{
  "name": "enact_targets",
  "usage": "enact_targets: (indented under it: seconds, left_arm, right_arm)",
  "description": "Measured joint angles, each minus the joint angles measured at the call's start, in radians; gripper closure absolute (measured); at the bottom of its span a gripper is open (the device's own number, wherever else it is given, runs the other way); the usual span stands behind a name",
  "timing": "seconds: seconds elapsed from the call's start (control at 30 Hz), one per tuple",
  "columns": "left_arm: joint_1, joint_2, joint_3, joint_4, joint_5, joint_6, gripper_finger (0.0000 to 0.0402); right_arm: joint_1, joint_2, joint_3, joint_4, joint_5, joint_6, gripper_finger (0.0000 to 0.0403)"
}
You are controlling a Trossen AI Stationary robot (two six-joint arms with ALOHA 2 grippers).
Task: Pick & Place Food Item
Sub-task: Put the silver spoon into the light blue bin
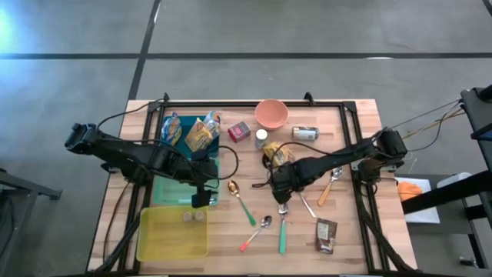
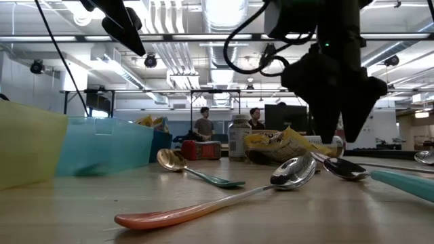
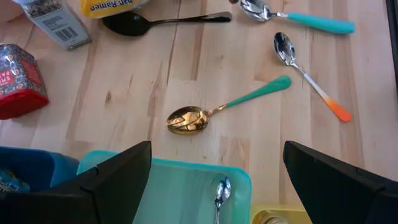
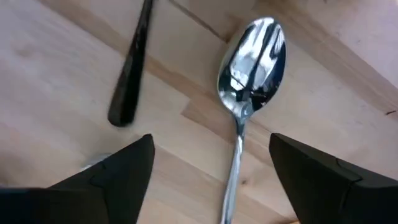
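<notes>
Right wrist view shows right gripper [image 4: 211,177], fingers apart, straddling the silver-handled spoon [image 4: 249,68]; lower squarely, clamping the neck.

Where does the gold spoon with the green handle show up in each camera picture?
High view: the gold spoon lies mid-table, just right of the teal bin.
Low view: gold spoon left of centre, bowl raised, behind the long spoon.
Left wrist view: gold spoon at centre.
Right wrist view: not in it.
Shared landmark: the orange-tipped spoon lying beside it.
</notes>
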Motion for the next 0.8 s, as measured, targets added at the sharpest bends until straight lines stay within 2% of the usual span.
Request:
enact_targets:
  seconds: [0.27, 0.63, 0.8]
  left_arm:
    - [0.002, 0.0, 0.0, 0.0, 0.007, 0.019, 0.003]
    - [0.003, 0.0, -0.001, 0.0, 0.026, 0.019, 0.003]
    - [0.003, 0.0, -0.001, 0.0, 0.026, 0.018, 0.003]
  right_arm:
    - [-0.001, -0.001, -0.079, 0.041, 0.004, -0.045, 0.0173]
    - [0.003, -0.004, -0.178, 0.168, -0.019, -0.031, 0.023]
    - [0.004, -0.006, -0.187, 0.174, -0.016, -0.031, 0.0287]
